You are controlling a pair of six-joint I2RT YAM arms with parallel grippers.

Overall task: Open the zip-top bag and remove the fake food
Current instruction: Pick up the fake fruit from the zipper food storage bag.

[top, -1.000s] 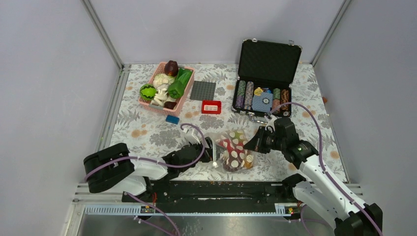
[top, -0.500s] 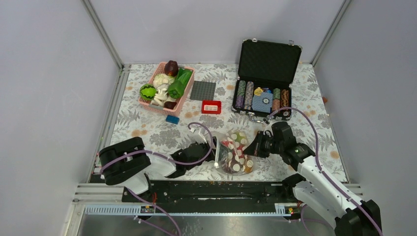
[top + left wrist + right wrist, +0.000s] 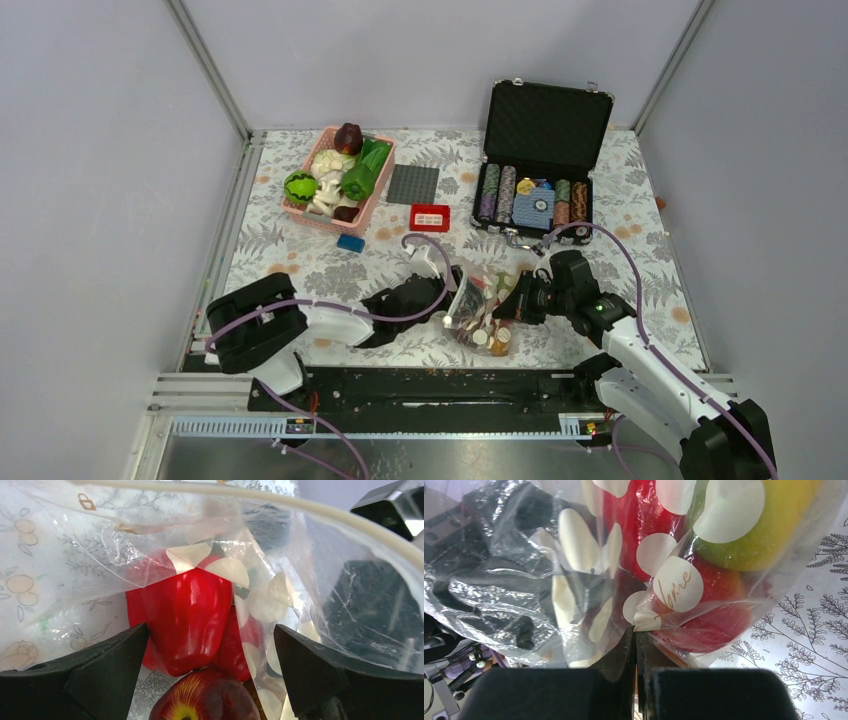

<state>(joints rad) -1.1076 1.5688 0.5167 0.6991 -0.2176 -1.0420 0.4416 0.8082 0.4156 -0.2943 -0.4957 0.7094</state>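
Bag [image 3: 482,308] lies on the counter [image 3: 300,270], on your side of the chip case [image 3: 545,150] and a bit left of it. R gripper [image 3: 635,645] is pinched tight on the bag film. L gripper [image 3: 210,652] gapes wide at the bag's mouth, holding nothing, w/ a red pepper [image 3: 192,615] btwn its fingers and an apple [image 3: 202,702] beside the pepper.

To do it well: hold the R pinch firm so the bag can't slide, push L deeper, centre on the pepper, and close on fruit only, no film.

Can't tell if the zip's fully open, how many pieces are inside, or whether film lies btwn L gripper & pepper.
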